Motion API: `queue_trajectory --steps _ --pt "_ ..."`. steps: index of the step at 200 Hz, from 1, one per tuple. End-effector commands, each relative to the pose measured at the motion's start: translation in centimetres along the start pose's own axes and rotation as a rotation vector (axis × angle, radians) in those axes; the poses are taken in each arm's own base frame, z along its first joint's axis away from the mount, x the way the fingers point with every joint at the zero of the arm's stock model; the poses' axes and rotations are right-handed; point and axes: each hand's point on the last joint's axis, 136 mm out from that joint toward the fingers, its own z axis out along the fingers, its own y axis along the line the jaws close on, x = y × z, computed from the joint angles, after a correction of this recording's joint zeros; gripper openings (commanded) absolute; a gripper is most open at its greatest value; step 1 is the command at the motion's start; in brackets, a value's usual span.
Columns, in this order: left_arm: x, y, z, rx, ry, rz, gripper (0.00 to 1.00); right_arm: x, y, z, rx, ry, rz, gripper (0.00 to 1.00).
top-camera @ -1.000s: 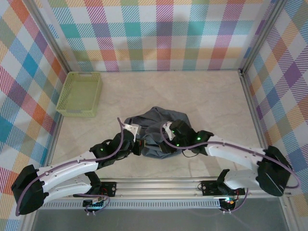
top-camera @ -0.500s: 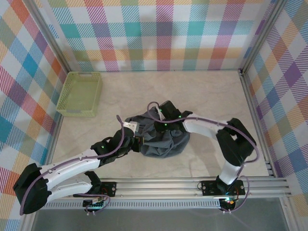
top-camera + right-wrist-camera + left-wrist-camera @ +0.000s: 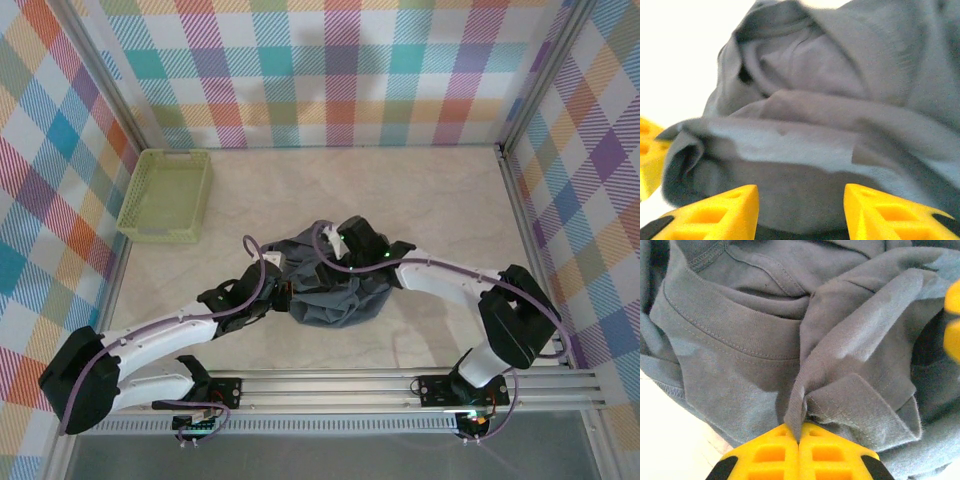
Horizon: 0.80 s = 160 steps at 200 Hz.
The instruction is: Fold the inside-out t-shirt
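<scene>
On the table [image 3: 450, 210], left end effector [image 3: 799, 436] pinches t-shirt [image 3: 740, 365]; right end effector [image 3: 801, 202] spread.

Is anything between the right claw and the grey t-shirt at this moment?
Nothing visible. The right claw stands open with the bunched t-shirt directly before its fingers, and the left claw is shut on a fold of it.

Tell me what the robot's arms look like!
Both the left arm and right arm are white tubes with chunky black joints, a purple cable along each, and tiny green lights. The left end effector and right end effector have yellow fingers with square holes.
</scene>
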Motion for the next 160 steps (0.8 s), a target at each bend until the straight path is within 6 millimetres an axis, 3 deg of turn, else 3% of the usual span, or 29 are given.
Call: queue_trajectory --steps 1,53,91,115,136,160 --pt "-0.9 -0.6 -0.1 0.023 -0.020 -0.017 0.00 1.7 0.3 1.2 -0.004 0.033 -0.054 0.50" --pt "-0.9 -0.6 -0.1 0.021 -0.013 -0.013 0.00 3.3 -1.4 3.1 0.111 0.079 -0.084 0.50" --pt "-0.7 -0.6 -0.1 0.023 -0.006 -0.011 0.00 2.5 -2.3 3.1 0.174 0.061 -0.099 0.36" --pt "-0.6 -0.8 -0.1 0.038 -0.006 -0.012 0.00 1.7 -2.4 3.2 0.188 0.050 -0.101 0.14" --pt "-0.7 -1.0 -0.3 0.056 -0.012 -0.008 0.00 0.6 -2.2 2.5 0.193 0.010 -0.097 0.01" --pt "-0.8 -1.1 -0.6 0.066 -0.022 -0.005 0.00 -0.7 -1.6 1.1 0.180 -0.041 -0.091 0.00"
